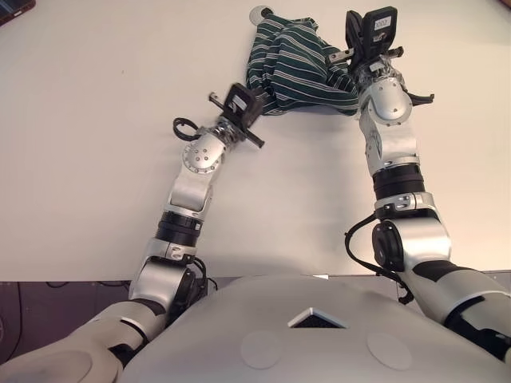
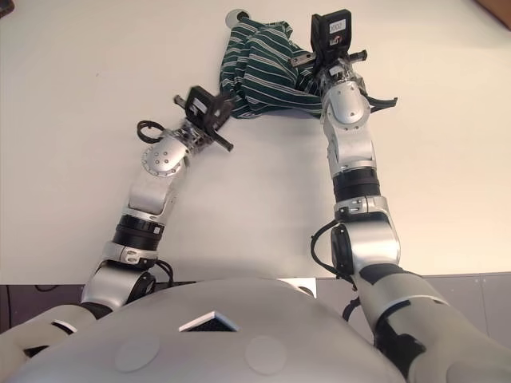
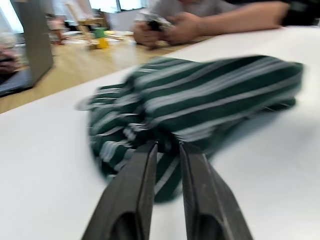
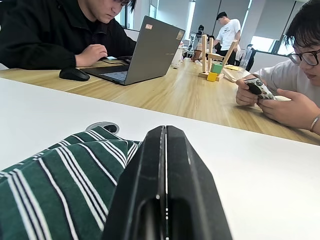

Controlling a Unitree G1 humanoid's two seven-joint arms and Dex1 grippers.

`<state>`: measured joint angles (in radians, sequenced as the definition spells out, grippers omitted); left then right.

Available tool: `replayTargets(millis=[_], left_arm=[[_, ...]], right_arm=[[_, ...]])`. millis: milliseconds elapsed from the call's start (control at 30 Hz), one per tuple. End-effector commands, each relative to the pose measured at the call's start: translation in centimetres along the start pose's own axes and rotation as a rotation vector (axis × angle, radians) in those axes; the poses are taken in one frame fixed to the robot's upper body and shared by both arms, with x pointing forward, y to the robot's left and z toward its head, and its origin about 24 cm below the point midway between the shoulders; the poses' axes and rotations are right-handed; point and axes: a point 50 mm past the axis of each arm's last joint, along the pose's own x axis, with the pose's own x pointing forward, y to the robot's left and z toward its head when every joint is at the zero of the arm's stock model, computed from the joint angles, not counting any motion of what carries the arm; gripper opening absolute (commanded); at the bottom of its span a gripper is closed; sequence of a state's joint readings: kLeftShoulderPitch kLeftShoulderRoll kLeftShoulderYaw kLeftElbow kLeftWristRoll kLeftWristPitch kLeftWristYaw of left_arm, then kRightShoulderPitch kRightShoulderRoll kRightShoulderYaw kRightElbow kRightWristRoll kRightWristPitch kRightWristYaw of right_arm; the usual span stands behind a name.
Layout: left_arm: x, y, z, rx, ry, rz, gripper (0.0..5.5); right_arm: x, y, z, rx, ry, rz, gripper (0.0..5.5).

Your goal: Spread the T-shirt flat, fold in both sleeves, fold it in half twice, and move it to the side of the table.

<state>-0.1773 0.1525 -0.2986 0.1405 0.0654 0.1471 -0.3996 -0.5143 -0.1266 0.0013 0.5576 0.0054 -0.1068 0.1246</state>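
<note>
White table (image 1: 96,159) stretches out under both arms, and the green striped T-shirt (image 1: 291,68) sits bunched in a heap toward its far edge, just beside a round cable grommet (image 4: 102,127). No sleeve, hem or collar can be picked out, so judge the spreading step as hardly begun. Your left gripper (image 3: 167,147) is at the heap's near left corner. Its fingers stand a narrow slit apart, with the tips right at the cloth and nothing visibly pinched between them. Your right gripper (image 4: 165,130) is at the heap's right end, with its fingers pressed together. No fabric shows between them, and the shirt lies along its left flank. What matters for your next move is that the bundle's long axis runs roughly across the table from one gripper to the other. The cloth therefore lies ahead and to the right of your left gripper, and to the left of your right one, with both about equally close. Pulling the two ends apart along that axis looks like the natural way to open it. You would probably need a firm pinch at each end first, or the heap may simply slide as one lump.
</note>
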Motion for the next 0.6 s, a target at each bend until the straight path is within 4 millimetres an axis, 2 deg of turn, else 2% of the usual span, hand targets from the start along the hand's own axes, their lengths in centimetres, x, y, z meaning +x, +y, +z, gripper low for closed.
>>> replayTargets(millis=[33,133,233,367,500,600], left_arm=[[-0.1,0.0,-0.6,0.116,0.094,-0.023,1.42],[0.8,0.5,-1.5,0.170,0.188,-0.025,1.49],[2.1,0.2,-2.6,0.118,0.283,-0.139,1.49],[3.0,1.4,-3.2,0.153,0.380,-0.165,1.49],[3.3,3.0,-3.1,0.166,0.406,-0.066,0.93],[3.2,3.1,-2.9,0.166,0.391,-0.052,0.53]], right_arm=[[0.0,0.4,-0.3,0.008,0.009,0.001,0.00],[-0.1,0.4,-0.5,0.009,0.012,-0.003,0.00],[-0.1,0.5,-0.6,0.009,0.013,-0.003,0.00],[0.2,0.6,-0.3,0.010,0.001,-0.014,0.00],[0.1,0.5,-0.4,0.012,0.002,-0.026,0.00],[0.2,0.4,-0.3,0.014,0.000,-0.033,0.00]])
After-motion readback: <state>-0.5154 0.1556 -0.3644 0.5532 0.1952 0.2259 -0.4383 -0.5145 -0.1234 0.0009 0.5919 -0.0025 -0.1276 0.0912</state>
